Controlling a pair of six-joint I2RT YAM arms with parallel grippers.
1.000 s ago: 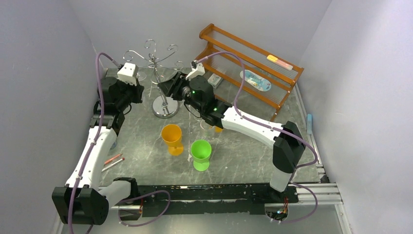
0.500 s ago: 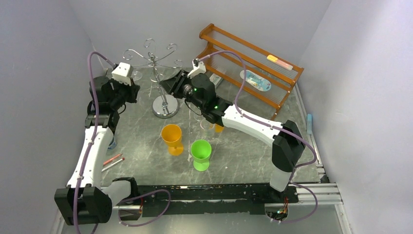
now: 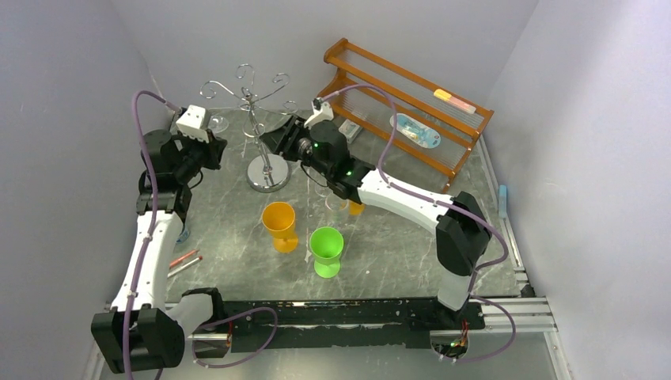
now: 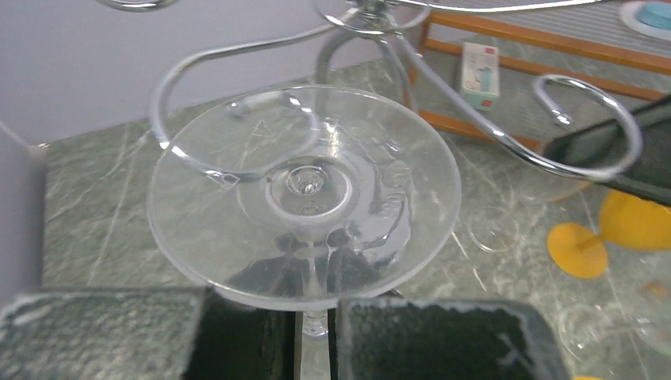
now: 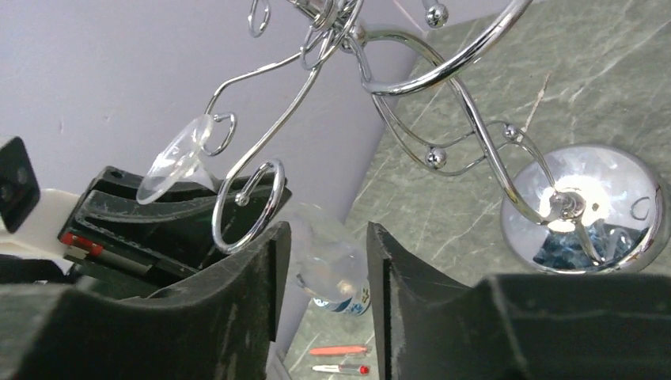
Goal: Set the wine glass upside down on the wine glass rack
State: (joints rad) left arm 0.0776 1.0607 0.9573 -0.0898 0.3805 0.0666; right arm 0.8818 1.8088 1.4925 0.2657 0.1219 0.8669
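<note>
My left gripper [image 4: 315, 305] is shut on the stem of the clear wine glass [image 4: 305, 194] and holds it upside down, foot upward. The foot is level with the left curled arm of the silver wine glass rack [image 4: 237, 170], which overlaps the foot in the left wrist view. I cannot tell whether they touch. In the top view the left gripper [image 3: 210, 147] is left of the rack [image 3: 255, 127] and the glass foot [image 3: 217, 123] is by its left scroll. My right gripper [image 5: 327, 237] is open and empty, close to the rack's pole [image 3: 269, 141].
An orange cup [image 3: 279, 224] and a green cup [image 3: 326, 249] stand in the middle of the table. The brown wooden shelf [image 3: 411, 119] is at the back right. Two pens [image 3: 183, 261] lie at the left. The rack's mirrored base [image 5: 585, 210] is below my right fingers.
My left arm has barely moved with the glass, keeping it by the rack's left scroll arm. My right gripper shifted slightly toward the pole.
</note>
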